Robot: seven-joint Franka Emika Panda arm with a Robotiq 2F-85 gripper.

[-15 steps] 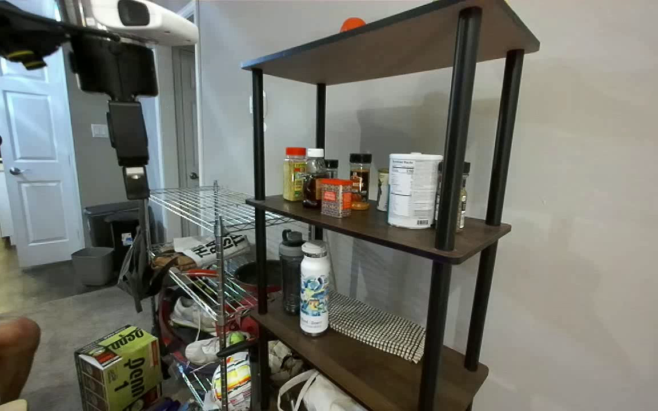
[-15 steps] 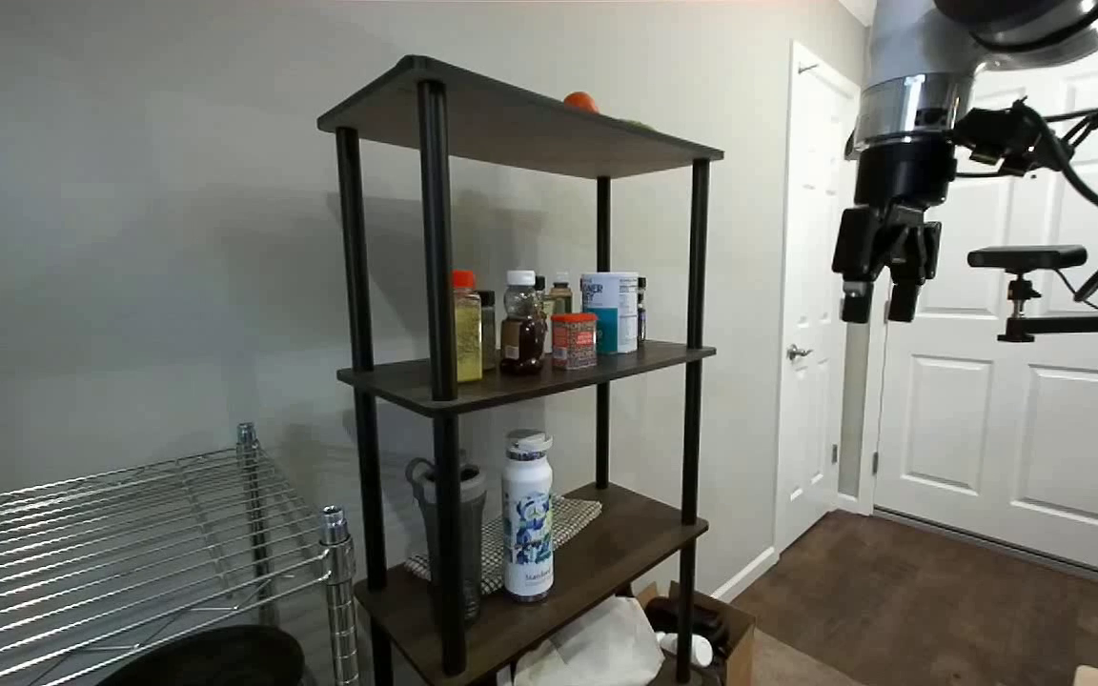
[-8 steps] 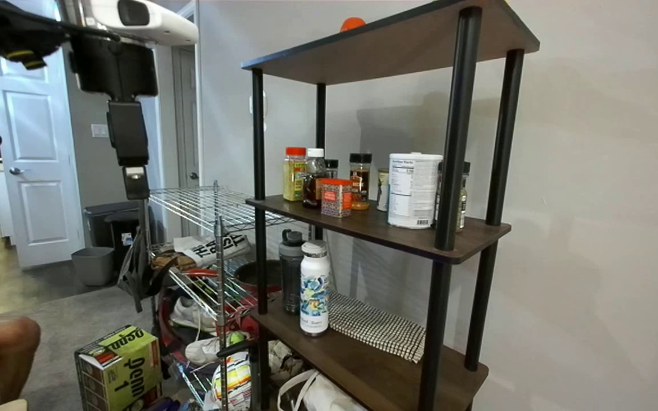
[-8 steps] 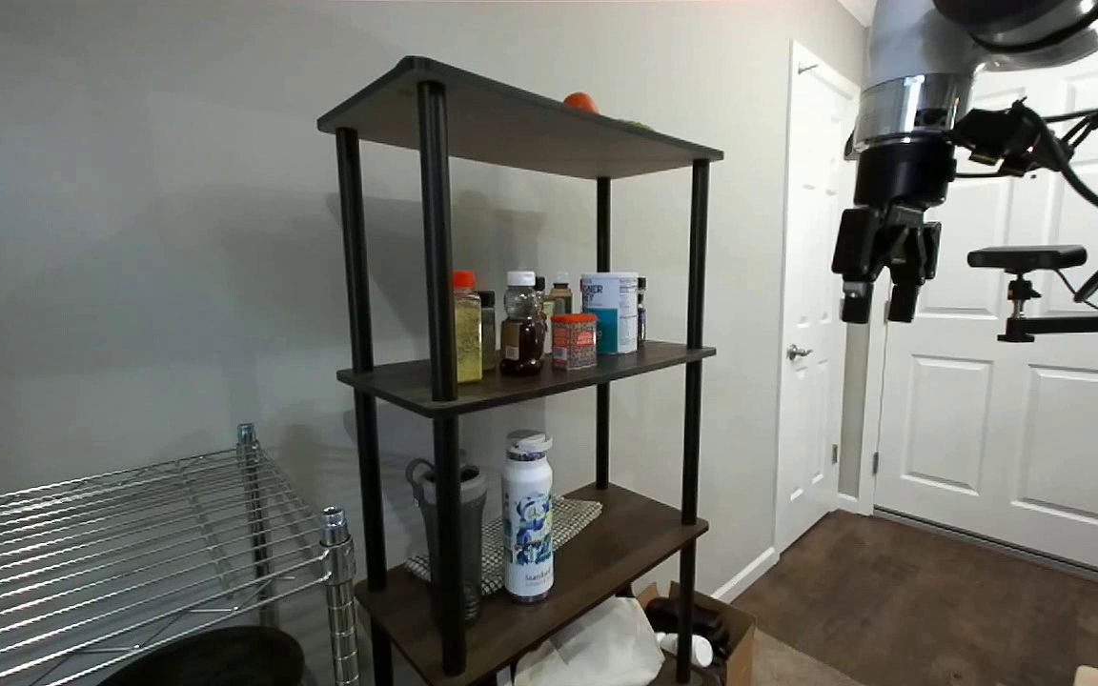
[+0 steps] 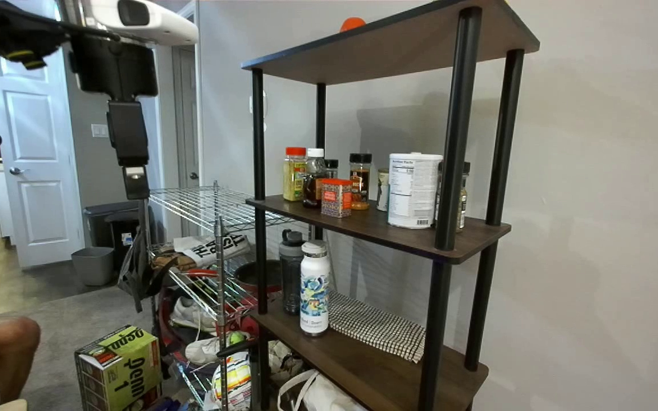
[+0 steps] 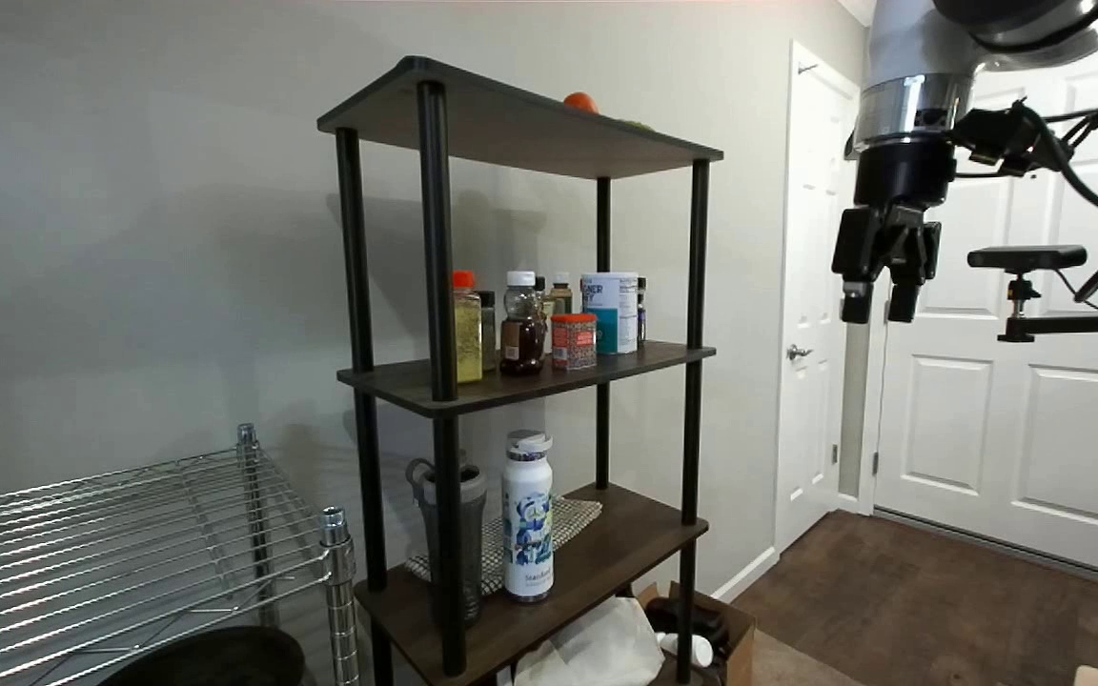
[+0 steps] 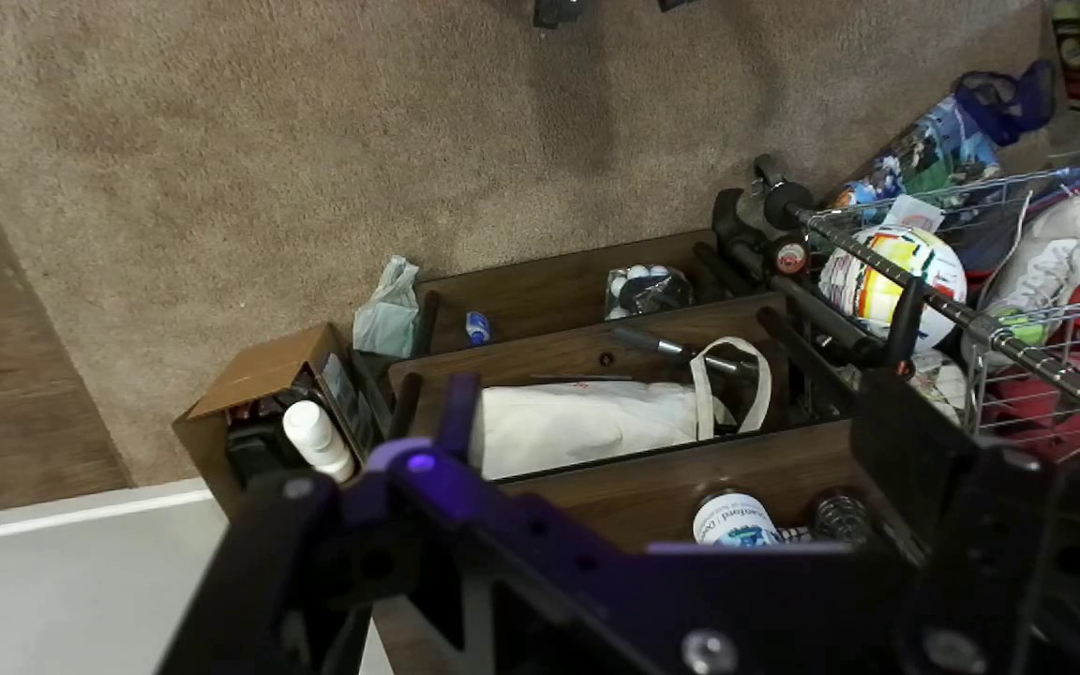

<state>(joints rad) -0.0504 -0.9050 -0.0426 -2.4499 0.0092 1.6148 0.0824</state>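
Pincer [image 6: 880, 303] aimed straight down below the robot arm [image 6: 916, 43], fingers [image 6: 857, 307] spread, hangs apart from the wall-side shelving unit [image 6: 530, 129], whose red-capped seasoning jar [image 5: 294, 178] shows in both exterior views, while only the wrist view shows a packet of round white pieces [image 7: 652, 292] on a low shelf [image 7: 545, 305].

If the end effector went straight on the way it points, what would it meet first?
Pointing down, the end effector would probably meet the carpet beside the dark shelf unit, though depth is unclear.
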